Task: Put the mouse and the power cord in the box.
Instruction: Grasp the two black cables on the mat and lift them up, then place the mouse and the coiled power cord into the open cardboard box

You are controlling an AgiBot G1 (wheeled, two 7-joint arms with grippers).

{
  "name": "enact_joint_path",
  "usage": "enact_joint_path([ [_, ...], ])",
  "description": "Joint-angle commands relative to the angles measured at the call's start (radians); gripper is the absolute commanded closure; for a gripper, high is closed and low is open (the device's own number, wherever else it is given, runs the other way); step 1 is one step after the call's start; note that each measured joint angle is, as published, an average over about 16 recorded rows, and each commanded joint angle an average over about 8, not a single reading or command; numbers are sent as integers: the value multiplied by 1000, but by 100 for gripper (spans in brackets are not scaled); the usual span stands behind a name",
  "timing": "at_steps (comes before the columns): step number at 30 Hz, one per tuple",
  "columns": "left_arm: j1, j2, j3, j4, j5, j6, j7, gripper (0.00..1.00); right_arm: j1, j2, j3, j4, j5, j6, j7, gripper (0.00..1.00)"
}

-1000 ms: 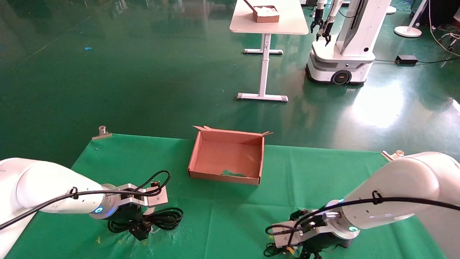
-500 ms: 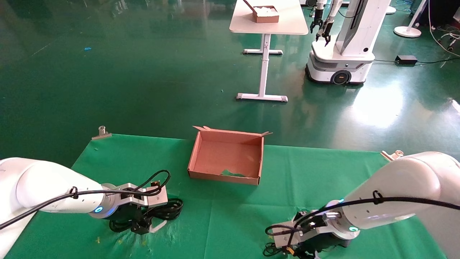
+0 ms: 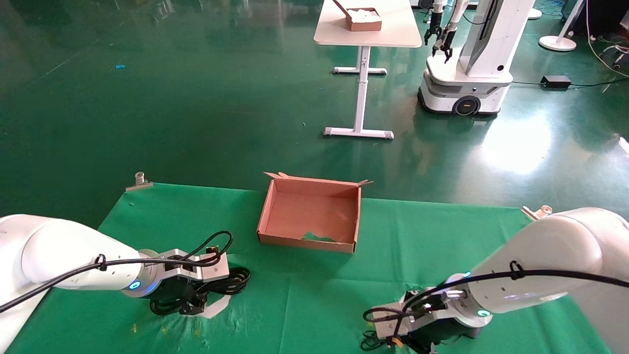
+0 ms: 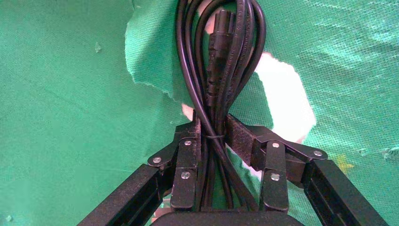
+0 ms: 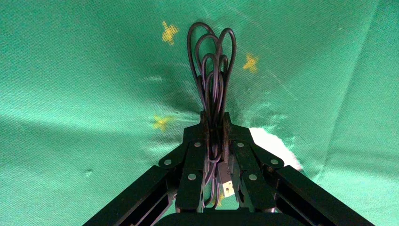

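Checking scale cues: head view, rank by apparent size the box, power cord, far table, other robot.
1-2. Far table and other robot: look similar, both distant, so unranked.
3. Box.
4. Power cord, partly hidden under left gripper.

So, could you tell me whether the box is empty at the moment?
Empty: the box shows only bare cardboard floor; the power cord is held in my left gripper.

Overall light: bright and even from overhead, I see nothing dim
Glare: a broad white patch on the glossy floor (image 3: 511, 147) at right, with softer reflections streaking the far floor
Shadows: short and soft beside the box (image 3: 308, 214), darker ones under both arms
Wrist views: cloth weave (image 4: 70, 117) crisp, the nearest linkage at the frame edge slightly soft
Head view edges: I notice mild bending toward the corners
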Motion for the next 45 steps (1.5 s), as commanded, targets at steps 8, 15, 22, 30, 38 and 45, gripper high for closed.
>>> enact_joint_path([
  [8,-57,-39,-30,43,-34,29,0,100,26,43,33,15,22,8,13,100],
  [15,-189,-66,-87,157,-123,128,10,100,77,127,79,60,25,28,29,100],
  [22,-313,-20,-163,230,-274,241,59,100,137,167,111,72,18,47,38,100],
  [30,-298,114,-177,217,-303,112,137,100,193,222,147,118,34,31,64,100],
  [38,-173,221,-74,127,-215,-244,191,100,249,261,176,216,37,0,120,100],
  [45,-93,232,139,94,-149,-520,157,65,298,309,197,306,30,-42,167,100],
])
